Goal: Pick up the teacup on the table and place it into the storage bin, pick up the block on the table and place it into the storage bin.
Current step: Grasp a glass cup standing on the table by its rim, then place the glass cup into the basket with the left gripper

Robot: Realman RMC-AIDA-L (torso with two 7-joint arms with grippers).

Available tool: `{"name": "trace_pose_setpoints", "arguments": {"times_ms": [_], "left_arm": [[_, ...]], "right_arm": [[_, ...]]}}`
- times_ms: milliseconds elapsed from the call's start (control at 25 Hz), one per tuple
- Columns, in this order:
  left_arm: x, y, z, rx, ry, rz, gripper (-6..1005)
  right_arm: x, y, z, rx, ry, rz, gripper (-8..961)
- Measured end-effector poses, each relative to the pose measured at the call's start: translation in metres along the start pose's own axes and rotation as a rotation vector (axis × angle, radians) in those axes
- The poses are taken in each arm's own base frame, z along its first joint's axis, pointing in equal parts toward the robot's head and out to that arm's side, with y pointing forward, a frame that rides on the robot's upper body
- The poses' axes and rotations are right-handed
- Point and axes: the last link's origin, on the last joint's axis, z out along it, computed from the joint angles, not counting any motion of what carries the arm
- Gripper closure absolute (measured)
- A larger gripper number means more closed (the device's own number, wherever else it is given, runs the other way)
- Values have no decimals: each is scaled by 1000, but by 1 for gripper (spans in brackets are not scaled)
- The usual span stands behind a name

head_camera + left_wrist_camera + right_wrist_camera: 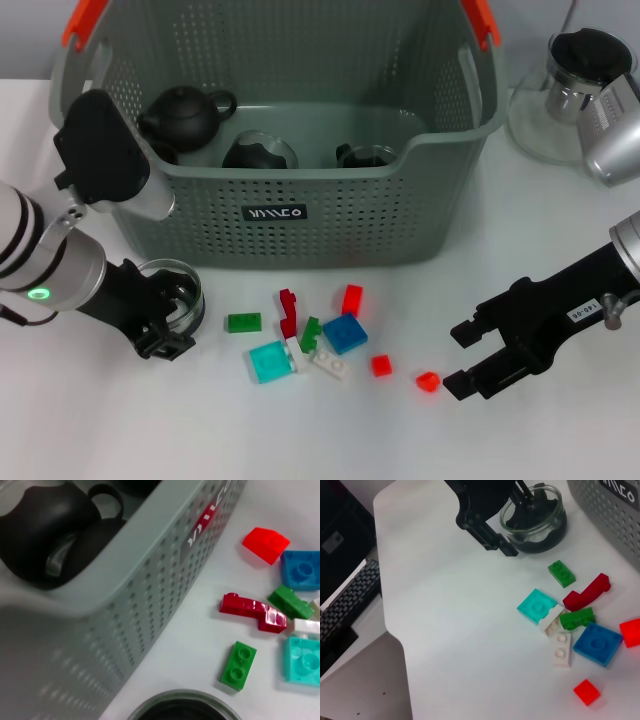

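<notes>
Glass teacup (172, 290), clear-walled with dark contents, sits on the white table (560, 440) in the closing jaws of the left gripper (168, 322), one black finger (529, 499) inside the rim and the other against the outer wall; not yet lifted, judging by its contact with the table. Just beyond those jaws rises the front wall of the storage bin (330, 215), grey-green perforated plastic with orange handle ends. Inside the bin: a black teapot (182, 116) and two dark cups (258, 152). Right gripper (462, 358): jaws released, spread apart and empty, hovering low over the table with a small red block (428, 381) just ahead of the lower jaw, near but apart. Farther from those jaws, between the two grippers, lies the loose block scatter: red square (381, 366), blue plate (344, 333), white brick (331, 364), cyan plate (270, 361), green brick (244, 322), dark red piece (288, 312), bright red block (352, 299). Progress, as a judgement: teacup grasp under way, transfer to bin outstanding; block pick not yet begun. Obstructions: the bin's tall front wall must be cleared on the lift. Glass teapot (572, 90) stands beside the bin's right end, well clear of both jaws.
</notes>
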Motion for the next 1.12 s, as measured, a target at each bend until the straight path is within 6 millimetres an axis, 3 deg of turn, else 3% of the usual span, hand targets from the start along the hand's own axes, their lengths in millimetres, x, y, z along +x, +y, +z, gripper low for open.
{"name": "trace_pose_setpoints", "arguments": {"times_ms": [160,400,600,840,1120], "left_arm": [[0,3,5,5,-10,18,418],[2,6,6,4,-16,40,627],[4,6,2,5,-15,48,858],[9,14,-15,-24,-14,68,954],[26,52,-57,-176,35,123,953]], "right_arm": [[0,0,-1,2,1,1,128],[0,-1,-1,3,1,6,128],[0,-1,-2,7,1,6,129],[1,-3,-3,16,-2,5,129],[1,-3,-3,16,-1,6,129]]}}
